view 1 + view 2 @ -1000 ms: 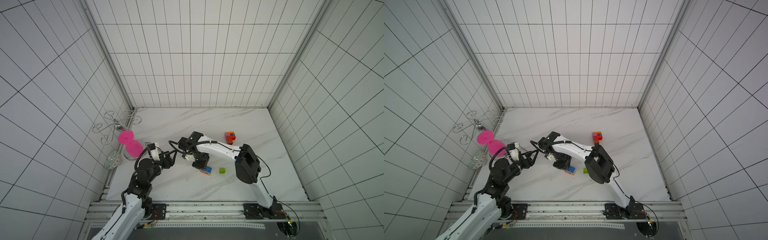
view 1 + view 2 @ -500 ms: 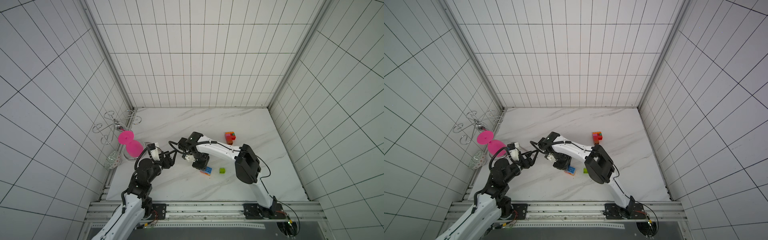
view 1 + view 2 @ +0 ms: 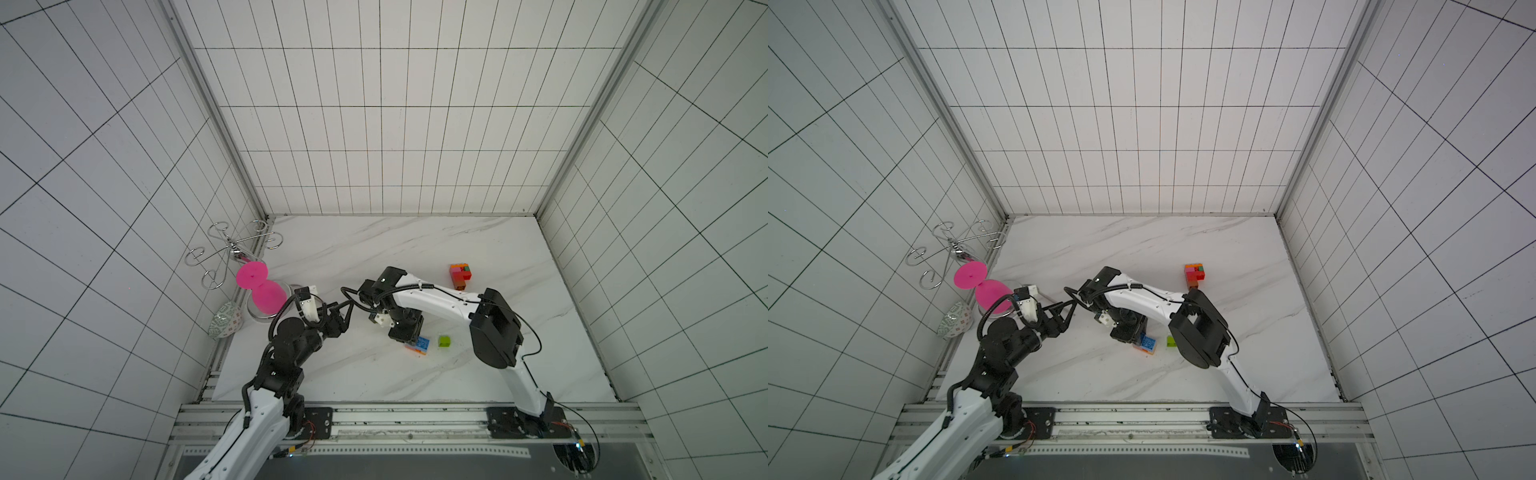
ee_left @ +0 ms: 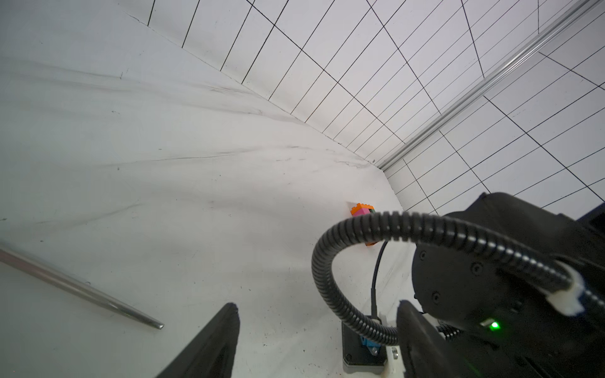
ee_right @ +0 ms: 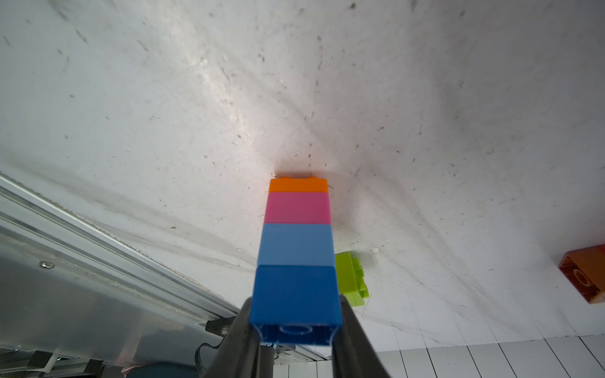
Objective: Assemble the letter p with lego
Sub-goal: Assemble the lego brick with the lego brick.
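My right gripper (image 5: 296,311) is shut on the dark blue end of a lego column (image 5: 296,242) of dark blue, light blue, pink and orange bricks. The column's orange end rests on the table. In both top views the column (image 3: 420,344) (image 3: 1147,343) shows just below that gripper (image 3: 409,334). A lime brick (image 3: 444,341) (image 5: 352,278) lies loose beside it. A red, orange, pink and green lego cluster (image 3: 460,275) (image 4: 361,209) stands further back. My left gripper (image 3: 348,311) (image 4: 317,304) hovers open and empty next to the right arm's wrist.
A big pink hourglass-shaped thing (image 3: 262,289) stands at the left wall below a wire rack (image 3: 232,249). A patterned ball (image 3: 224,326) lies near it. A metal rod (image 4: 82,288) crosses the left wrist view. The aluminium rail (image 3: 395,415) runs along the front edge.
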`<act>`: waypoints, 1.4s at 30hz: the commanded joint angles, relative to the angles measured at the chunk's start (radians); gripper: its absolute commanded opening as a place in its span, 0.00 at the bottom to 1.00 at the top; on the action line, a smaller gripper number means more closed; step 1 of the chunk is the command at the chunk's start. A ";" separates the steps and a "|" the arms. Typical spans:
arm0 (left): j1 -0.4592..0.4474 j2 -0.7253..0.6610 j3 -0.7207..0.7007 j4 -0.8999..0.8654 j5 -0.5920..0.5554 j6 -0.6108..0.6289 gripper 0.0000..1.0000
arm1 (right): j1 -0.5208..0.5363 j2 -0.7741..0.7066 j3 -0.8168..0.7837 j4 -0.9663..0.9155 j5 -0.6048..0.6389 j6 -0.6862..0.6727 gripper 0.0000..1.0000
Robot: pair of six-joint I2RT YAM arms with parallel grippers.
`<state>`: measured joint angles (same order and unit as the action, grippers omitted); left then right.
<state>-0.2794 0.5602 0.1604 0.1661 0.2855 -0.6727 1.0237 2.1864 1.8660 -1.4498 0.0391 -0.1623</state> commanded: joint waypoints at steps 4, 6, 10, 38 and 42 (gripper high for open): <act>0.003 -0.010 0.030 0.002 0.002 0.010 0.74 | 0.011 0.067 -0.103 0.133 0.002 0.022 0.00; 0.002 -0.009 0.029 0.002 0.001 0.010 0.74 | 0.011 0.057 -0.112 0.140 0.008 0.030 0.00; 0.003 -0.009 0.029 0.003 0.002 0.010 0.74 | 0.012 0.005 -0.096 0.140 0.024 0.044 0.07; -0.206 0.135 0.053 0.120 -0.024 0.107 0.88 | -0.051 -0.690 -0.528 0.501 0.293 0.390 0.99; -0.389 0.281 0.126 0.118 -0.124 0.188 0.90 | -0.073 -0.897 -0.807 0.663 0.319 0.518 0.99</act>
<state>-0.5961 0.7822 0.2245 0.2581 0.2485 -0.5686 0.9638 1.3682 1.1992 -0.9340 0.2951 0.2104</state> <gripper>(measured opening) 0.900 0.986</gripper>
